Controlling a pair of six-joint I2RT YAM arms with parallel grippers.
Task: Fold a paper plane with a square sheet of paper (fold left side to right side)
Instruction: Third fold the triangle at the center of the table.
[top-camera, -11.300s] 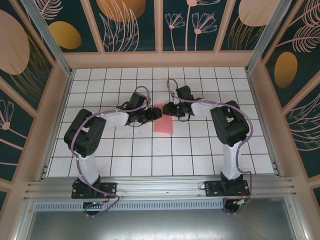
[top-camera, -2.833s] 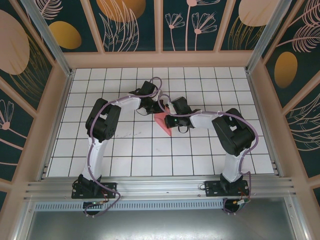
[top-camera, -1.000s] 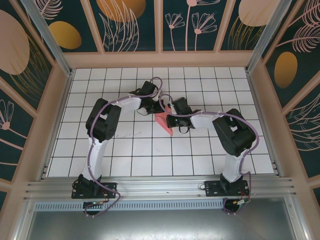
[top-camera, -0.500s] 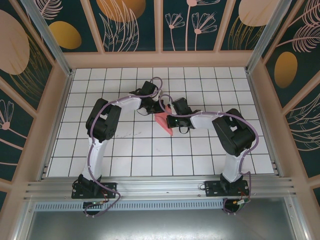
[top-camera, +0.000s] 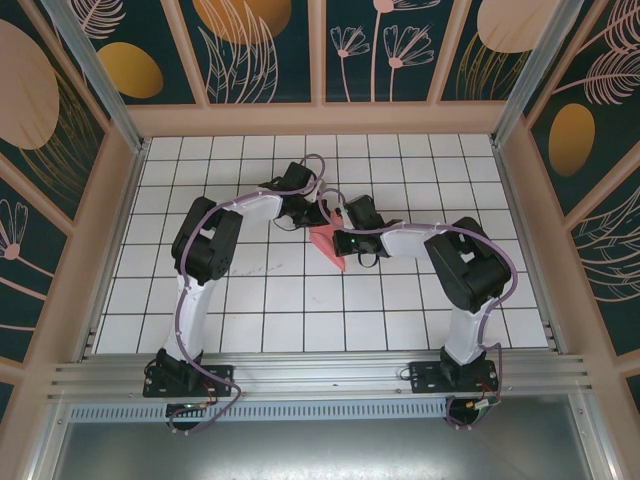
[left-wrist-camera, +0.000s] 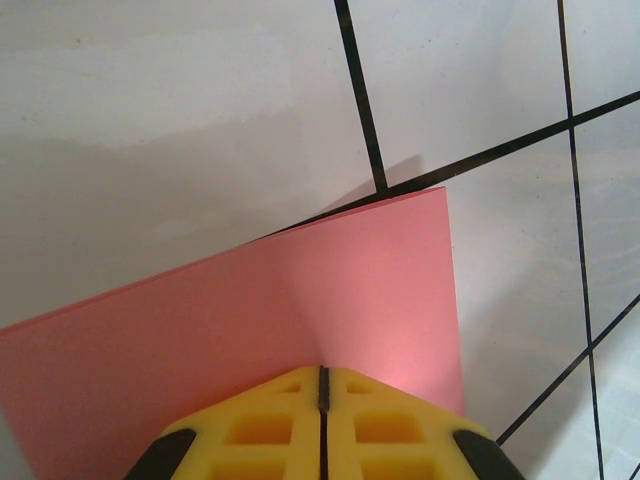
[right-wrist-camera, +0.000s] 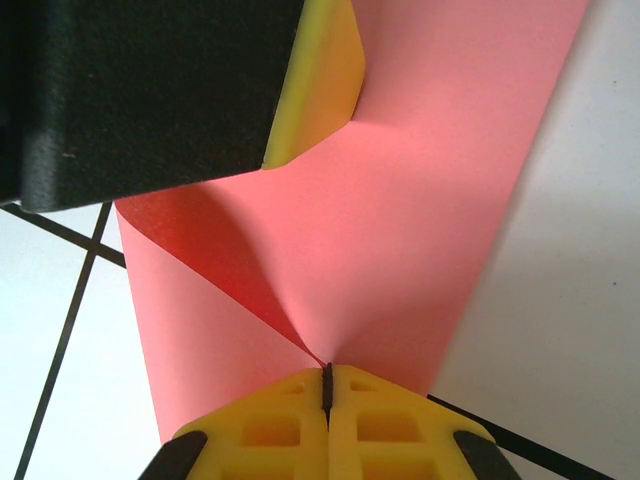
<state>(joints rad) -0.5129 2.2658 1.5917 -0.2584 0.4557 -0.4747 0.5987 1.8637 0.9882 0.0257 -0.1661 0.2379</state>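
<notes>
The square sheet of paper (top-camera: 329, 249) is coral red and lies mid-table, with its near part lifted and curled. My left gripper (top-camera: 318, 219) is shut on its far part. In the left wrist view the yellow fingers (left-wrist-camera: 390, 425) meet at the left gripper (left-wrist-camera: 322, 372), pinching the sheet (left-wrist-camera: 340, 280). My right gripper (top-camera: 340, 236) is shut on the sheet from the right. In the right wrist view the right gripper (right-wrist-camera: 327, 370) pinches the sheet (right-wrist-camera: 420, 200) where its curl converges, and the left gripper's finger (right-wrist-camera: 325, 85) presses the sheet above. The paper plane is out of view.
The white gridded table (top-camera: 300, 300) is bounded by a wooden frame (top-camera: 320, 118) on three sides and a metal rail (top-camera: 320, 372) at the near edge. Both arms' forearms cross over the table's middle rows.
Eleven seconds ago the sheet lay flat with both grippers at its far edge. Since then both have closed on it. Over the last second nothing visibly moves.
</notes>
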